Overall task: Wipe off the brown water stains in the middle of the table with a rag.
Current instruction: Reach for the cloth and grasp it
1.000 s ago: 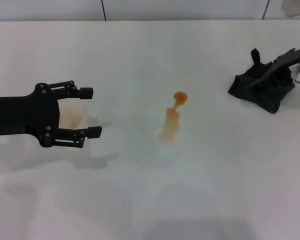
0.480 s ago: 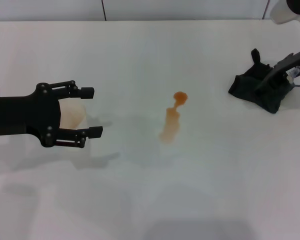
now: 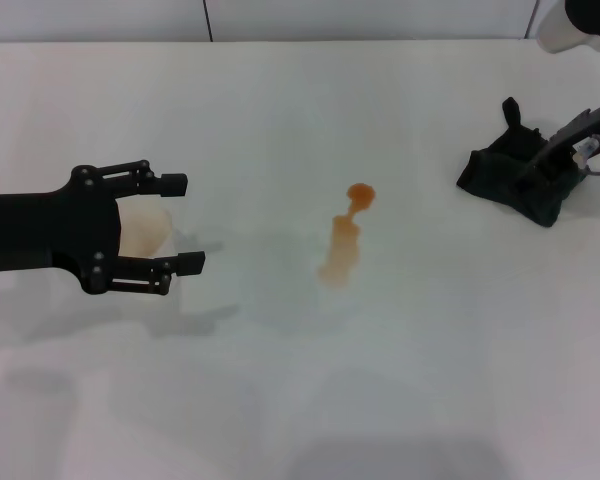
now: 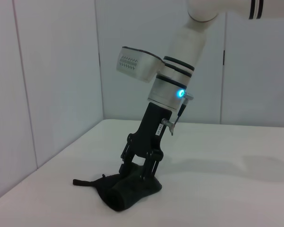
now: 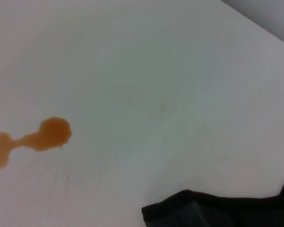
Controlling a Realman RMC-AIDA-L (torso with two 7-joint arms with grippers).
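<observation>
The brown water stains (image 3: pixel 345 235) lie as an orange-brown streak with a blob at the far end, mid-table (image 3: pixel 300 400). They also show in the right wrist view (image 5: pixel 35 139). The black rag (image 3: pixel 515 178) lies bunched at the far right. My right gripper (image 3: pixel 550 160) stands on it with its fingertips sunk in the cloth. The left wrist view shows this gripper (image 4: pixel 139 170) still open on the rag (image 4: pixel 128 194). The rag's edge shows in the right wrist view (image 5: pixel 213 210). My left gripper (image 3: pixel 180 223) is open at the left, well clear of the stains.
A pale cream patch lies on the table beneath the left gripper. The wall's edge runs along the table's far side.
The right arm's wrist has swung up to a steeper stance over the rag. The rag, the stains and the left arm have stayed in place.
</observation>
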